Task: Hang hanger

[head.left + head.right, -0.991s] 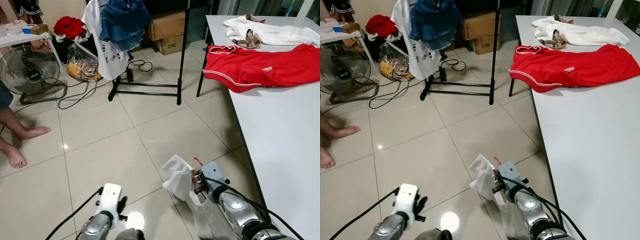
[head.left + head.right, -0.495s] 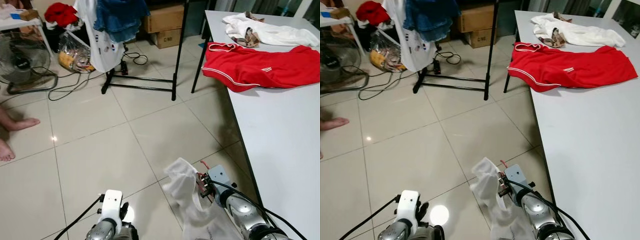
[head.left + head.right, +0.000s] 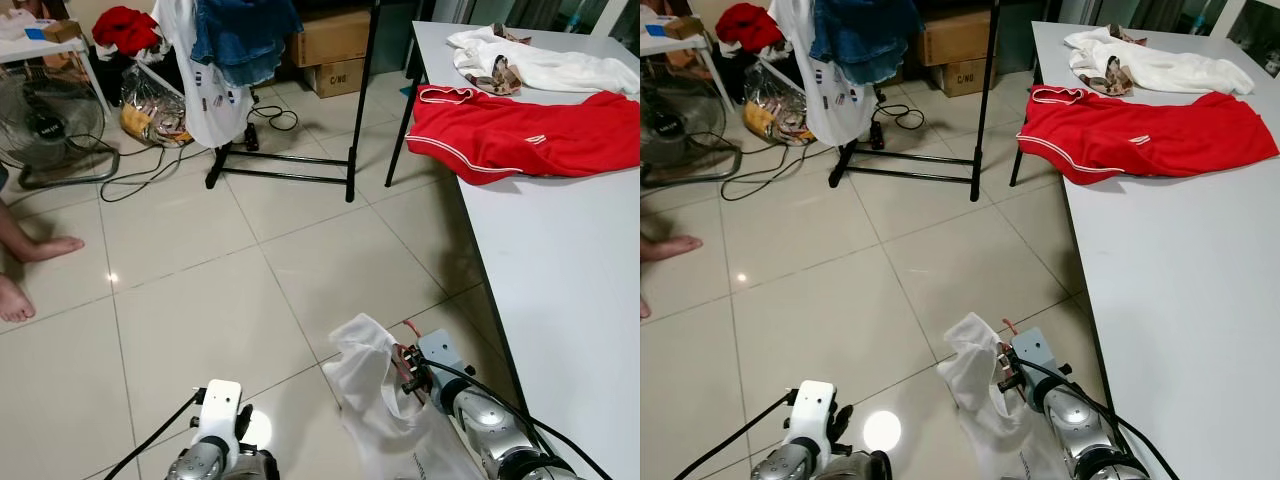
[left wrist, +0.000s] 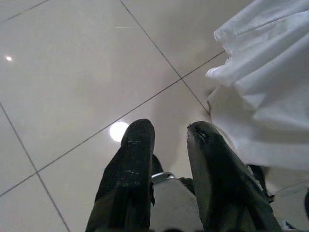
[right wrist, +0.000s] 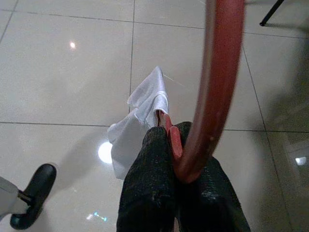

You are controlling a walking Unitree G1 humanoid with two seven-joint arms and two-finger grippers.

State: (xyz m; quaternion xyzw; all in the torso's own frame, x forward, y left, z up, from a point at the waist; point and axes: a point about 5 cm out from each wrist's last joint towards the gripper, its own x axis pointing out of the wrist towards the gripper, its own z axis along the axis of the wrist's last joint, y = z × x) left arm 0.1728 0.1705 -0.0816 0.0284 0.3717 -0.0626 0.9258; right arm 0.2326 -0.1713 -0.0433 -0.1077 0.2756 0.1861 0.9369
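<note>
While cam tilted vs before — R tool (image 5: 176, 159) still clamped on red hanger (image 5: 217, 87) w/ white shirt (image 3: 375, 400), L tool (image 4: 169, 140) open.

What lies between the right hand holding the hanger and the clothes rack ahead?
Bare tiled floor in the left eye view, from the right hand with its red hanger to the clothes rack.

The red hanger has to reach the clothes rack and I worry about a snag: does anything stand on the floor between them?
Nothing visible does. The right claw is shut on the red hanger carrying a white garment; bare tiles run to the clothes rack. The table lies right of that path, the fan and cables left.
</note>
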